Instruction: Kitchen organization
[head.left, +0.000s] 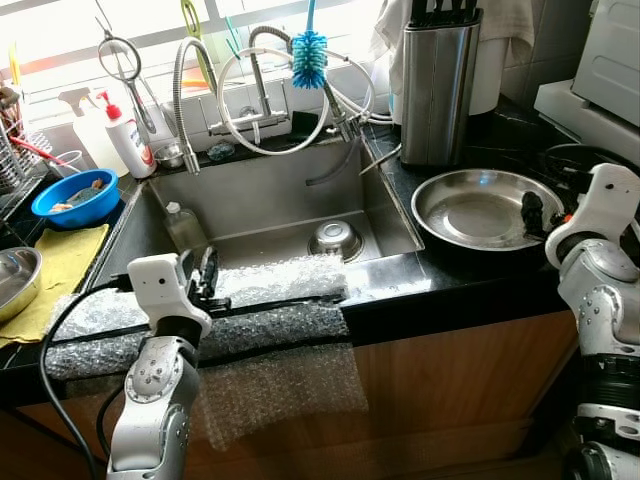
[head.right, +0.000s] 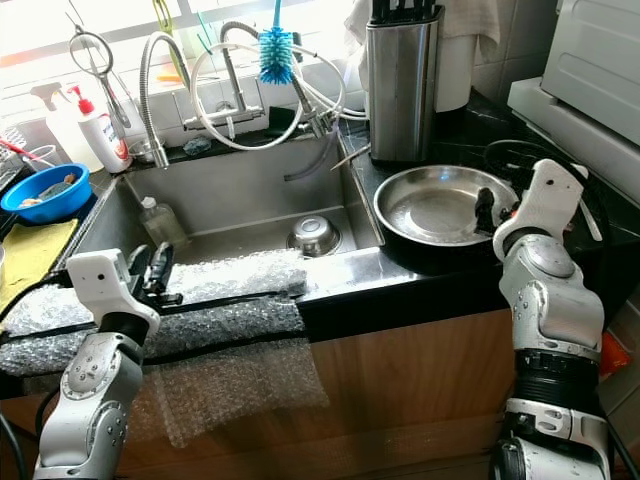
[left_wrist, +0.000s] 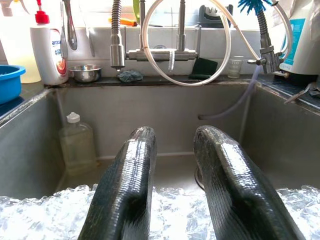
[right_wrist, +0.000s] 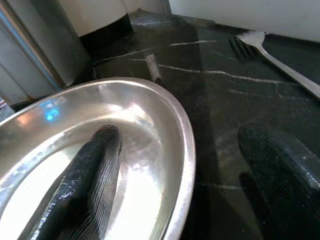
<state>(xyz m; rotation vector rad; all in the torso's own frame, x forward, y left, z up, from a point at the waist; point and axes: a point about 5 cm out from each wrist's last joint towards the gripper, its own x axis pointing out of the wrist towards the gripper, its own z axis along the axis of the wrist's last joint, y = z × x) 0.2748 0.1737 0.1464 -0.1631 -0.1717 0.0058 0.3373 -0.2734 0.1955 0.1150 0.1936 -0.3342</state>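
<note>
Your right hand (right_wrist: 170, 165) sits at the right of the frame with its fingers apart, straddling the rim of the steel plate (head.left: 487, 207): one finger (right_wrist: 85, 175) lies inside the plate, the other (right_wrist: 280, 165) outside over the black surface (right_wrist: 225, 100). The fingers are not closed on the rim. A fork (right_wrist: 270, 52) lies on the surface just beyond the plate, and the knife block (head.left: 437, 85) stands behind it, toward the top of the frame.

Your left hand (left_wrist: 175, 190) is at the lower left, at the front edge of the sink (head.left: 270, 200), fingers apart and holding nothing. It hovers over the bubble wrap (head.left: 260, 320) that is draped over the sink's front rim and hangs down the cabinet. Inside the sink you have a small steel bowl (head.left: 335, 239) near the middle and a bottle (head.left: 184, 226) against the left wall. A blue bowl (head.left: 75, 197) and a yellow cloth (head.left: 60, 265) lie at the far left.
</note>
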